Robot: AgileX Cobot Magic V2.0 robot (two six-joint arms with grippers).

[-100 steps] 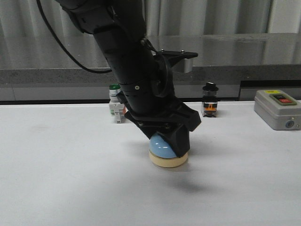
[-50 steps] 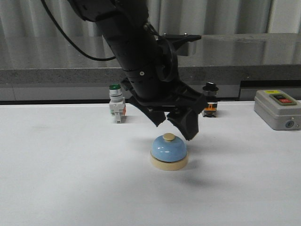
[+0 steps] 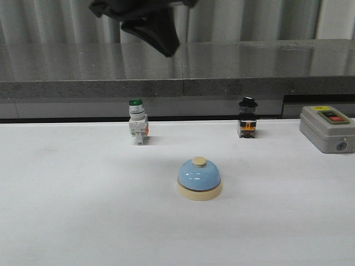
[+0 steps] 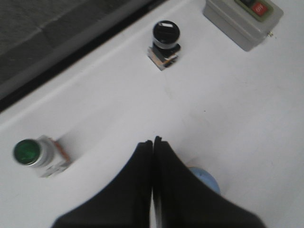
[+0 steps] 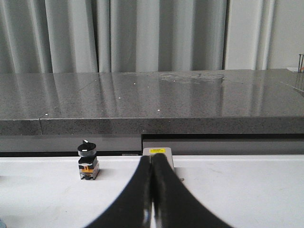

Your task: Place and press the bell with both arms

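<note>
The bell [image 3: 199,178], a light-blue dome with a cream base and cream top button, stands alone on the white table [image 3: 83,210]. My left gripper [image 3: 158,36] hangs high above it and to the left, at the top edge of the front view. In the left wrist view the left gripper [image 4: 153,141] is shut and empty, and a sliver of the bell [image 4: 209,181] shows beside one finger. My right gripper [image 5: 152,159] is shut and empty, high over the table; it does not show in the front view.
A green-capped white pushbutton switch [image 3: 137,123] stands at the back left of the bell. A black-knobbed switch [image 3: 247,119] stands at the back right. A grey box with red and black buttons [image 3: 327,128] sits at the far right. A grey ledge [image 3: 222,86] runs behind the table.
My left gripper was closed around the bell, then opened and let it go. It has risen up and to the left and its jaws have shut. The bell stays on the table.
</note>
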